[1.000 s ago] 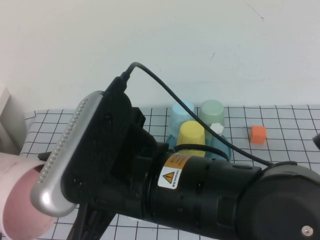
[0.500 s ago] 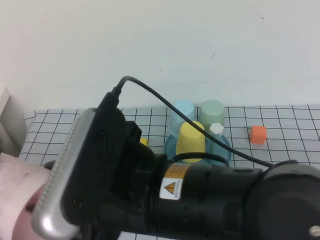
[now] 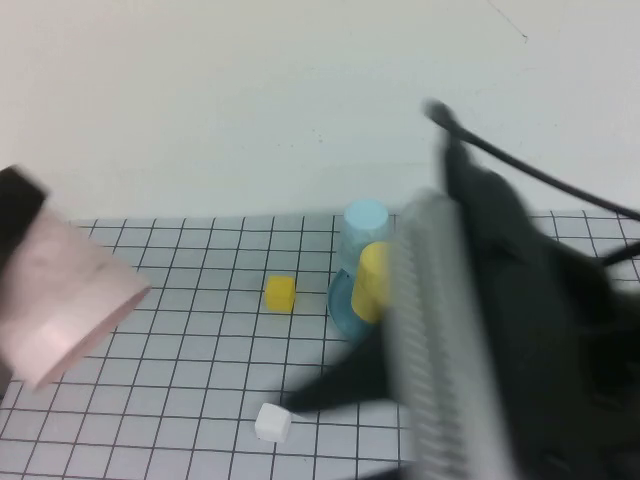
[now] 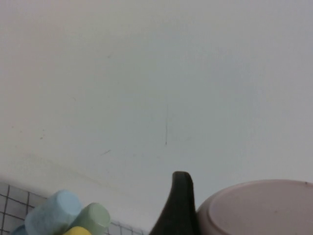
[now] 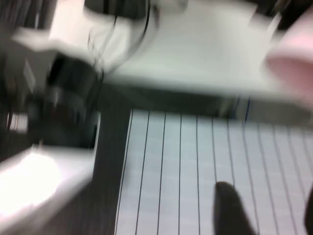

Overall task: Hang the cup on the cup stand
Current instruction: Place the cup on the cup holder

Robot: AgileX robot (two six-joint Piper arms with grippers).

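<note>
Black-gridded white mat (image 3: 180,400), plain wall (image 3: 250,100).

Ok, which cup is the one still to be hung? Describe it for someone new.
Start at the cup stand at the table's centre, then look far left. The left gripper holds the cup in the air, tilted. It alone is pale pink; the stand's cups are yellow, light blue and pale green.

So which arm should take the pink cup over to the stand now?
Left, probably. The left gripper holds the pink cup raised at the table's left. The right gripper is open and empty, its arm blurred in front of the cup stand.
</note>
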